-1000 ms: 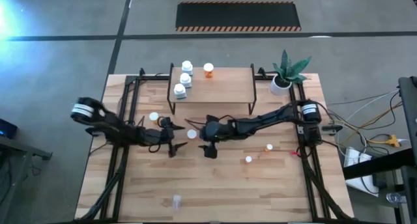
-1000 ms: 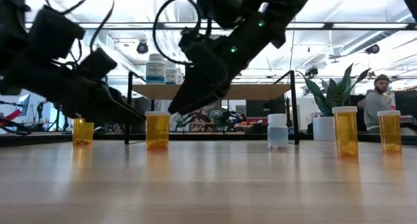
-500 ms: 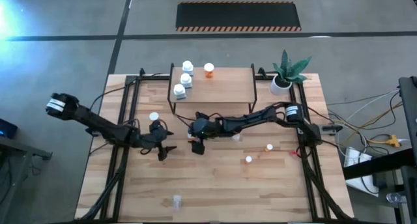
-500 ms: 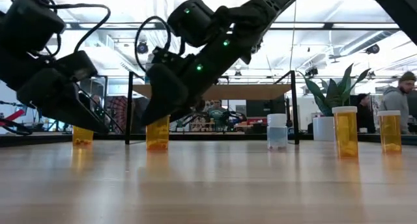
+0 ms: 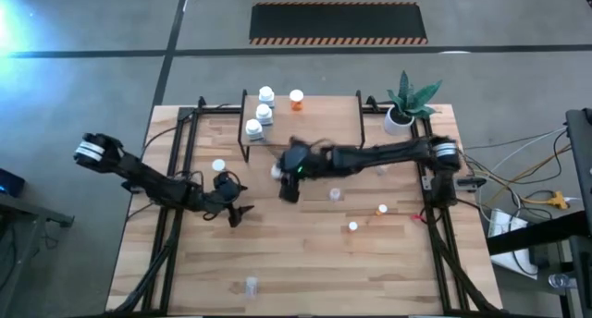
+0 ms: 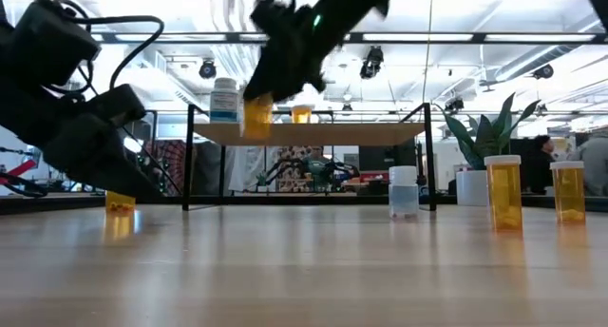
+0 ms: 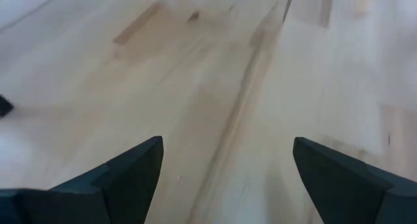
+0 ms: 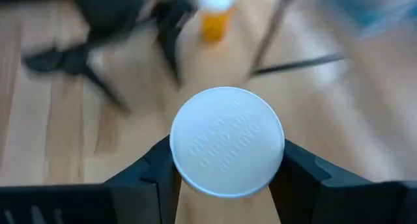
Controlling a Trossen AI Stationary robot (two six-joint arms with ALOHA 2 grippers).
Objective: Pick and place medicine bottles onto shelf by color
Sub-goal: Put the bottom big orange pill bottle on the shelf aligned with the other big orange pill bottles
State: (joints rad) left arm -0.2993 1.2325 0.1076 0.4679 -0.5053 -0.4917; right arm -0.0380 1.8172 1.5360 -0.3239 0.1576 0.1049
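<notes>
My right gripper is shut on an orange medicine bottle with a white cap, held in the air in front of the shelf; the low view shows this bottle at the height of the shelf board. On the shelf stand three white bottles and one orange bottle. My left gripper is open, low over bare table at the left. Another orange bottle stands on the table near it. My right gripper pinches the orange bottle between its two fingers, one on each side just under the white cap. The fingers slant down from the table's right side. The bottle is lifted clear of the table and hangs roughly upright, cap up.
Loose bottles stand on the table: a clear one, two orange ones at the right, and a pale one near the front edge. A potted plant sits at the back right. The shelf's black legs stand behind the bottle that my right gripper holds.
My right gripper has shut on the orange bottle that stood on the table and has lifted it clear, up and toward the far edge, to shelf height. My left gripper has drawn back a little toward the table's left, still open.
</notes>
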